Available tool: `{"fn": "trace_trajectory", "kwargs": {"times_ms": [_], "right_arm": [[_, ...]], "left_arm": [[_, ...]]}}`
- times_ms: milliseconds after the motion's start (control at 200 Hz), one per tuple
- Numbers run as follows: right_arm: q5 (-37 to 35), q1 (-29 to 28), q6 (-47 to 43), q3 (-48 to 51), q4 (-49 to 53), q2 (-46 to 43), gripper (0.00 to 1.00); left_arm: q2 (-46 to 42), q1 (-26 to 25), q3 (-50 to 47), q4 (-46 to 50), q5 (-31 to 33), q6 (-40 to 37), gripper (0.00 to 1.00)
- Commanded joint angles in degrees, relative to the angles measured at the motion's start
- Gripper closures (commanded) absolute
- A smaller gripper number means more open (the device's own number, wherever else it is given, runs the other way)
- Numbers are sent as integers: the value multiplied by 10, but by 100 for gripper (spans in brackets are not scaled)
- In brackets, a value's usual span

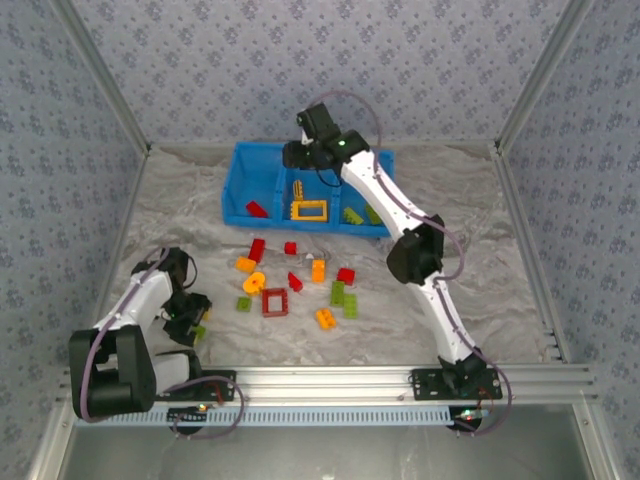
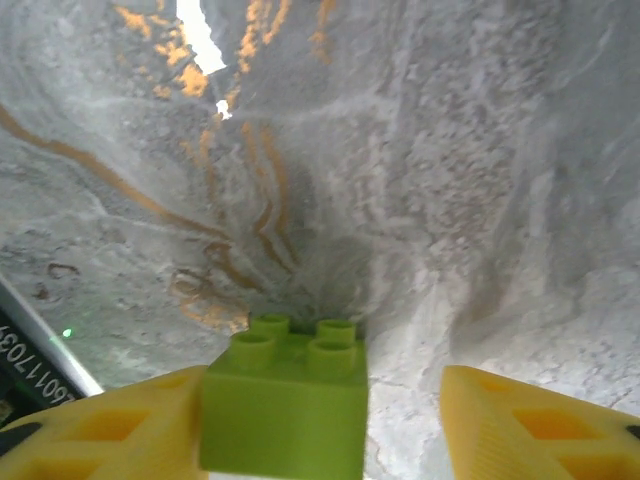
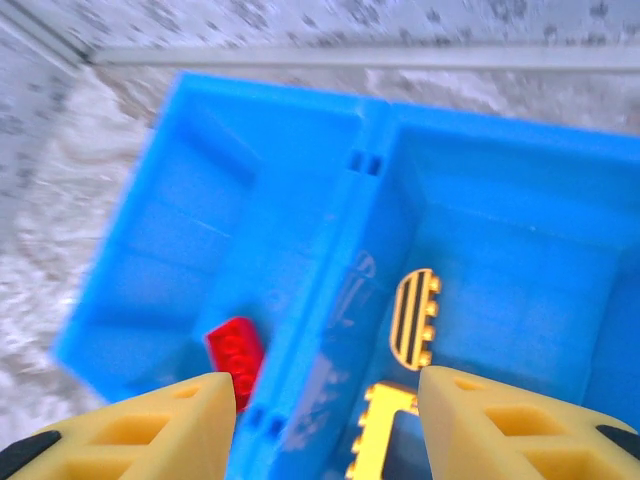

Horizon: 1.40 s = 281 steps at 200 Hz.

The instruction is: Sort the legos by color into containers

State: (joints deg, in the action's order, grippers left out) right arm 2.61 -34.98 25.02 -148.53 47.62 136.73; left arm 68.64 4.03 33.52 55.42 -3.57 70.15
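While the green brick sits by the near-left corner of the counter between spread left fingers, touching one only, centre it and close squarely before lifting; right fingers hang spread, empty, over the far-edge bin.

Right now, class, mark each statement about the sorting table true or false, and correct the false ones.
1. A green brick sits inside the left claw. True.
2. The red brick in the blue bin shares a compartment with the yellow frame. False: they lie in neighbouring compartments.
3. The right claw hovers above the blue bin. True.
4. The right claw carries a brick. False: it is open and empty.
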Motion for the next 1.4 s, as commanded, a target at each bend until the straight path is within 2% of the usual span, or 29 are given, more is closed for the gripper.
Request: {"fn": "trace_trajectory", "kwargs": {"times_ms": [0,125,215,350,445,520,590,705,829,999,1169,1399], "right_arm": [[39,-1,1,29,9,-42,45],[102,5,-27,97,-1,-107,41],[148,6,-41,196,-23,-185,39],[214,18,-40,426,-97,-340,37],[265,25,-49,549,-121,-431,36],[296,29,-72,628,-106,-497,36],[304,36,-81,689,-84,-551,36],[268,52,-80,759,-40,-625,36],[223,71,-88,797,35,-652,36],[219,113,-76,886,29,-699,36],[199,135,-76,902,65,-729,36],[222,161,-77,919,59,-752,36]], "left_arm": [[11,4,-9,-19,1,13,48],[-5,4,-9,-13,9,14,61],[-17,4,-6,-8,12,15,61],[-31,4,8,3,15,8,65],[-34,0,38,13,20,-12,67],[-28,-22,82,27,36,-31,67],[-9,-66,145,37,62,-51,68],[63,-162,271,43,99,-82,68],[158,-262,399,21,120,-114,68],[301,-367,594,-21,130,-197,69],[445,-433,806,-19,116,-283,69],[589,-462,990,-46,94,-344,70]]}}
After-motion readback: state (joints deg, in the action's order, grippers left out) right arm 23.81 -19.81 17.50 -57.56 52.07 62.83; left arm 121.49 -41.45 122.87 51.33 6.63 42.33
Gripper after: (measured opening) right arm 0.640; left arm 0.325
